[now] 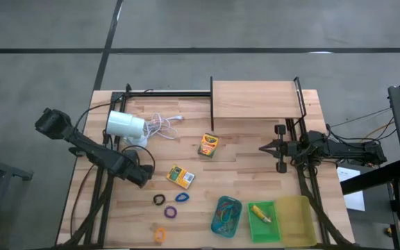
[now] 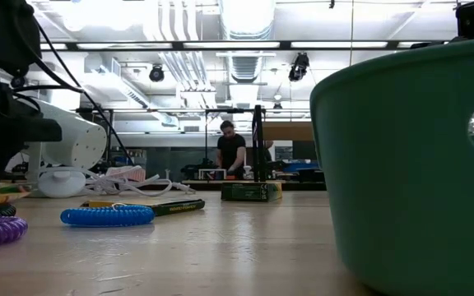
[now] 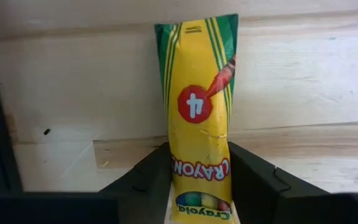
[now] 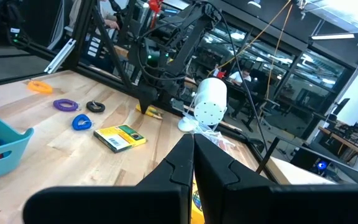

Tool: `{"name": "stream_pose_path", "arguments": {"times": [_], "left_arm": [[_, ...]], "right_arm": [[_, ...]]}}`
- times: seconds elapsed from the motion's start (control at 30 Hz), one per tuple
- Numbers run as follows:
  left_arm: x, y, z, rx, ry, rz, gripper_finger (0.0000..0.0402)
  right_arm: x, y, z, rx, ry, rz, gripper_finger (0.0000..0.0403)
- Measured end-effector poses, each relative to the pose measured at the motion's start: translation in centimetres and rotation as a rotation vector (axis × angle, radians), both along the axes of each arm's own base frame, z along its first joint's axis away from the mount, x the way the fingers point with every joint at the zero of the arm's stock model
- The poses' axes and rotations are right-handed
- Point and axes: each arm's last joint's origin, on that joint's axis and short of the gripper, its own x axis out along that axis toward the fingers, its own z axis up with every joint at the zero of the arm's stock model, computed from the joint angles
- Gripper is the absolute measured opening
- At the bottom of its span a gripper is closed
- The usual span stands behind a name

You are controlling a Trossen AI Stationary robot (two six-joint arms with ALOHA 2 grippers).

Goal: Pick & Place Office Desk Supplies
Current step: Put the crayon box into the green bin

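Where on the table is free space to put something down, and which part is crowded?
Bare wood lies between the upper crayon box and the right tool, and below it down to the teal tray. The front left is crowded: the left tool, a second crayon box, and the black loop, blue loop, purple loop and orange loop.

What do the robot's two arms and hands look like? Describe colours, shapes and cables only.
Both arms are dark, nearly black, built of slim jointed links. The left arm has a blocky shoulder end and thin cables running beside it. The right arm ends in a narrow, pointed right hand, with thin cables trailing behind. The left hand has two matte black, angular, wedge-shaped fingers. No markings show.
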Motion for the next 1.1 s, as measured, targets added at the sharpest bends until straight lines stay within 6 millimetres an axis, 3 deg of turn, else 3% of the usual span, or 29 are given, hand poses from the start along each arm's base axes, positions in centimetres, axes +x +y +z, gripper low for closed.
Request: {"name": "stream_pose_path", "arguments": {"times": [0.3, 0.47, 0.63, 0.73, 0.9, 1.1], "left_arm": [[0.9, -0.5, 1.1, -0.033, -0.041, -0.023, 0.0123], [2.2, -1.1, 3.5, -0.041, -0.09, -0.087, 0.0123], [3.9, -1.6, 6.6, 0.062, -0.204, -0.177, 0.0122], [5.4, -1.8, 8.4, 0.202, -0.353, -0.29, 0.0122], [8.3, -2.4, 10.5, 0.598, -0.621, -0.544, 0.0122], [11.0, -3.5, 9.7, 1.025, -0.852, -0.886, 0.0122]], "right_arm": [[0.0, 0.0, 0.0, 0.0, 0.0, 0.0, 0.0008], [0.0, 0.0, 0.0, 0.0, 0.0, 0.0, 0.0008], [0.0, 0.0, 0.0, 0.0, 0.0, 0.0, 0.0008], [0.0, 0.0, 0.0, 0.0, 0.0, 0.0, 0.0008], [0.0, 0.0, 0.0, 0.0, 0.0, 0.0, 0.0008], [0.0, 0.0, 0.0, 0.0, 0.0, 0.0, 0.0008]]}}
